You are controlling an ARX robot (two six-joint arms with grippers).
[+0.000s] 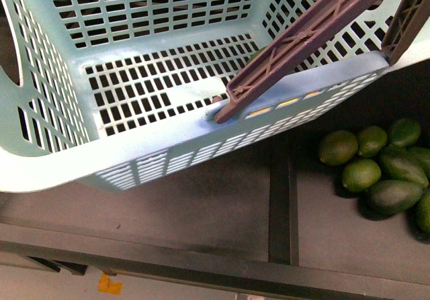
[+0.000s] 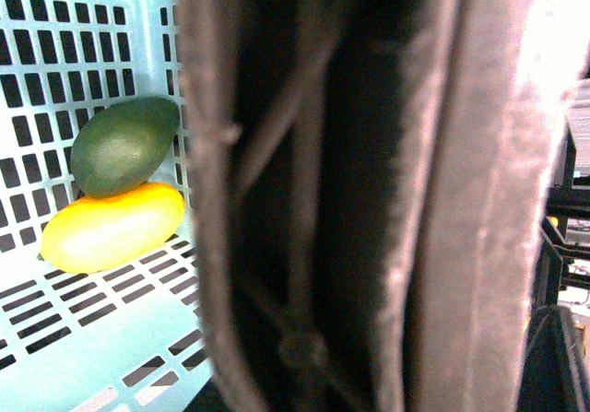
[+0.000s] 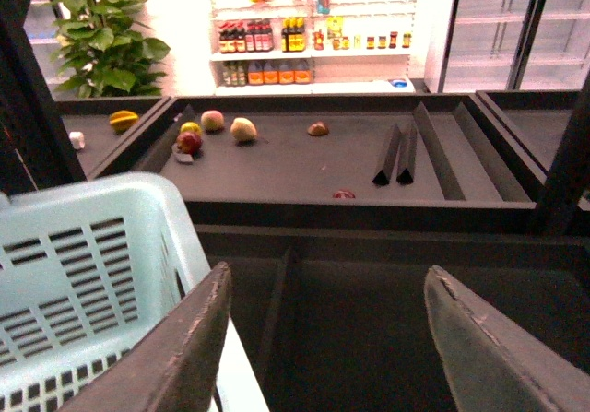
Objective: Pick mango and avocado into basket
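While the right gripper (image 3: pixel 327 357) hangs with its two fingers (image 3: pixel 166 357) spread wide and nothing between them, the left gripper cannot be made out at all: the left wrist view is mostly filled by a brown handle (image 2: pixel 369 191) pressed close to the lens, and whether that gripper is spread or pinched I cannot tell. Beside that handle in the same view, inside the basket (image 2: pixel 92 338), lie the avocado (image 2: pixel 124 145) and the mango (image 2: pixel 112 228), touching each other, both resting on the slotted floor against a slotted wall. From the right wrist, the basket's teal corner (image 3: pixel 83 264) shows close beside one finger, while the mango and avocado are not visible from that side. The front view shows the basket (image 1: pixel 168 139) tilted and near the camera, its brown handles (image 1: pixel 302 38) lying across the rim; the fruit inside is only partly visible there. Under and to the right of the basket is a dark display tray (image 1: pixel 201 213) holding a cluster of green fruits (image 1: pixel 383 169). Farther off in the right wrist view, another dark tray (image 3: pixel 304 168) carries a few scattered fruits (image 3: pixel 212 128), with store shelves (image 3: pixel 304 34) and a leafy plant (image 3: pixel 106 39) behind.
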